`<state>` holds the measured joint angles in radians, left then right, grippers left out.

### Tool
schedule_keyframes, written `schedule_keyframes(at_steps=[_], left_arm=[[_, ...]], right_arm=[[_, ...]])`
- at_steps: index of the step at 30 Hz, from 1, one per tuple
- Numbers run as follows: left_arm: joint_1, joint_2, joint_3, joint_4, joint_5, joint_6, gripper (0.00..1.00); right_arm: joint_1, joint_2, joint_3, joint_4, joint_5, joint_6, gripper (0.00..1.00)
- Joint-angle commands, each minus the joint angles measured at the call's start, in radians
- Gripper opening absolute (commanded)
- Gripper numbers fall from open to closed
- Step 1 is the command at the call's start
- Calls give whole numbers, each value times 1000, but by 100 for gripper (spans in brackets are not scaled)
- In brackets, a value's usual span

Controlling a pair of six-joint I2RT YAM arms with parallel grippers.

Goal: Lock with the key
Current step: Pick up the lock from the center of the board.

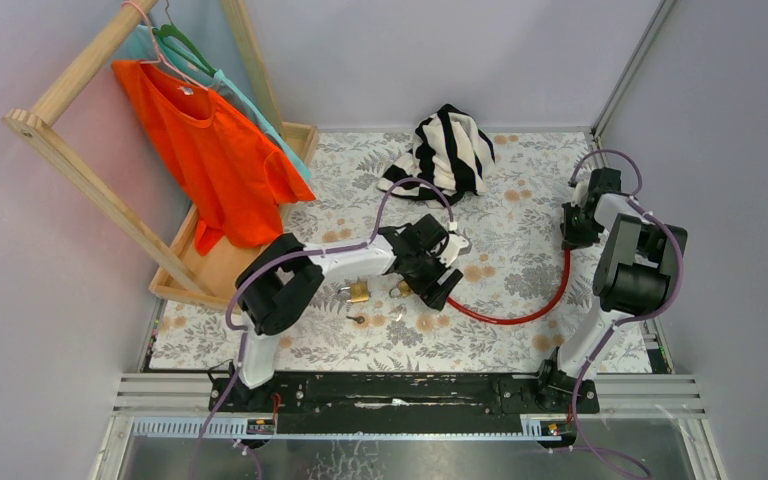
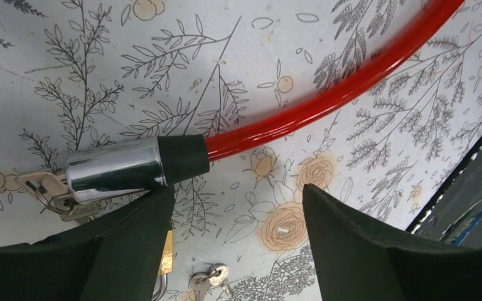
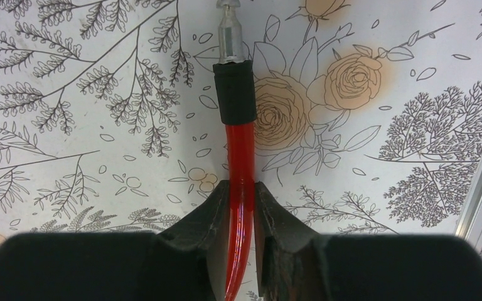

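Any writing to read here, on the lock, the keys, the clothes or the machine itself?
Nothing here can be read.
Small label at the left arm's base: too small to read.
Padlock, keys, lock head: no legible marks.
Cable, orange shirt, striped cloth: no text.

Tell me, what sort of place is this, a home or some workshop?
Most likely a robot test bench, not a home: two arms bolted to a black base rail, plain walls around a floral tabletop, and staged props such as a clothes rack and a red cable lock.
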<state>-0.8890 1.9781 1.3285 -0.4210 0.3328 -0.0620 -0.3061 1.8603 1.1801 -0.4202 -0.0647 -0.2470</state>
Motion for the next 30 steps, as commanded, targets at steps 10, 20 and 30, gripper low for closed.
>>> schedule_keyframes(at_steps=[10,20,30], left_arm=[[42,161,184,22,-54,-100,82],[72,248,265,24,-133,-176,79],[81,304,283,35,-243,-145,66]], right_arm=[[-2,-92,-86,-30,-130,41,19],[17,-103,-126,-36,-232,142,13],[65,-122,-142,-35,-268,193,11]])
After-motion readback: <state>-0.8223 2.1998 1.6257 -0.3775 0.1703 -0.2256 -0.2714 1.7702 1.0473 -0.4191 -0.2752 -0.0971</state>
